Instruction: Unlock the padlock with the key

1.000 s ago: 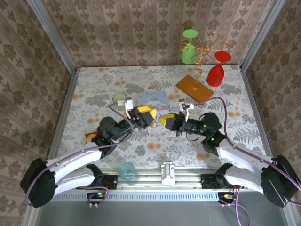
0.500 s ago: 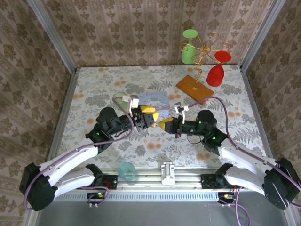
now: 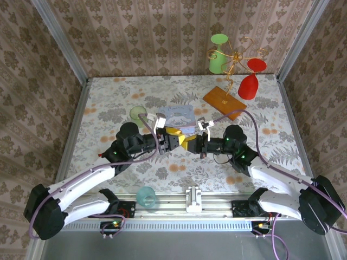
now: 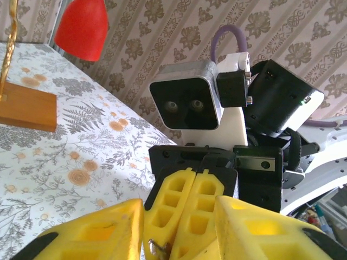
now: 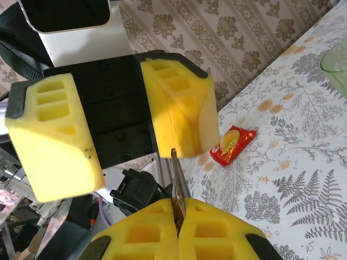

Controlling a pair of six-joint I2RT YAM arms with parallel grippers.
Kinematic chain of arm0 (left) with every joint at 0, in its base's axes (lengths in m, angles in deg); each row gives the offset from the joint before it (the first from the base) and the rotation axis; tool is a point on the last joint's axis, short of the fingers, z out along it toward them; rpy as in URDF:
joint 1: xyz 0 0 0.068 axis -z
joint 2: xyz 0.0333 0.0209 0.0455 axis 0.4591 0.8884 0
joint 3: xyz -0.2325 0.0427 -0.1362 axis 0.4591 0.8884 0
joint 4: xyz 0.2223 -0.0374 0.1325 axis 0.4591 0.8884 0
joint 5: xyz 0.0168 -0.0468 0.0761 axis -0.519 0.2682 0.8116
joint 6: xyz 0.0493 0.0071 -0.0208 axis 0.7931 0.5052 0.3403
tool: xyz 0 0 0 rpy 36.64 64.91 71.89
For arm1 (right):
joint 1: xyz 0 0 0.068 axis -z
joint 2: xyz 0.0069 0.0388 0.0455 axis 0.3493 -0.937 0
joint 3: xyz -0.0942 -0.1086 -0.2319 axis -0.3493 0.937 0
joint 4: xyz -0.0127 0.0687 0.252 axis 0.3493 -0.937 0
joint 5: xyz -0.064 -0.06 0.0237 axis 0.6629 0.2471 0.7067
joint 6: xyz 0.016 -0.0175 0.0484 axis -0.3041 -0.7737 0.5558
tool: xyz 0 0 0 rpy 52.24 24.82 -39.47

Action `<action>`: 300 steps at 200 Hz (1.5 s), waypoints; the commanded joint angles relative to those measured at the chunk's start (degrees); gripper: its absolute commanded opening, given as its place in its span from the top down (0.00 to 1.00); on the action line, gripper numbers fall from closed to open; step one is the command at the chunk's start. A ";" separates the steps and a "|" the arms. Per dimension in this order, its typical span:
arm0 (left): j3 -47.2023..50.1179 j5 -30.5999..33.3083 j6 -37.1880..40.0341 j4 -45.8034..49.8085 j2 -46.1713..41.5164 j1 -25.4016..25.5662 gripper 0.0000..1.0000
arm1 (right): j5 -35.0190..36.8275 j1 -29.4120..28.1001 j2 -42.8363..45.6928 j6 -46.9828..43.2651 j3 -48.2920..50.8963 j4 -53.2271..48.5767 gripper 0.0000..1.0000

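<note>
One clenched, one loose. Right end effector (image 5: 178,216) is squeezed tight on the key (image 5: 175,176), whose thin blade pokes up out of the yellow tips. Left end effector (image 5: 116,130) faces it nose to nose with its fingers (image 5: 179,108) spread apart and nothing gripped, the key just in front of one finger. All of it hangs over the middle of the table (image 3: 108,103), with a red packet (image 5: 233,145) lying toward the left edge.

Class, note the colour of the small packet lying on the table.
Red with a pale yellow patch; the packet shows best in the right wrist view.
</note>
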 commanded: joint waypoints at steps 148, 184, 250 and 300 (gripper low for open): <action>1.45 2.86 -4.36 -5.57 -2.75 -0.06 1.00 | 0.23 0.98 1.18 1.07 -0.20 4.92 0.66; 2.12 2.94 -6.96 -10.75 -1.20 0.35 1.00 | -0.50 1.42 0.58 4.25 0.41 10.09 0.59; 2.56 4.15 -5.90 -11.12 -0.85 1.20 1.00 | -1.30 1.75 -1.98 10.39 1.46 20.72 0.73; 3.10 4.35 -6.94 -13.25 -0.69 1.33 1.00 | -0.75 1.69 -3.91 12.32 1.90 24.78 0.83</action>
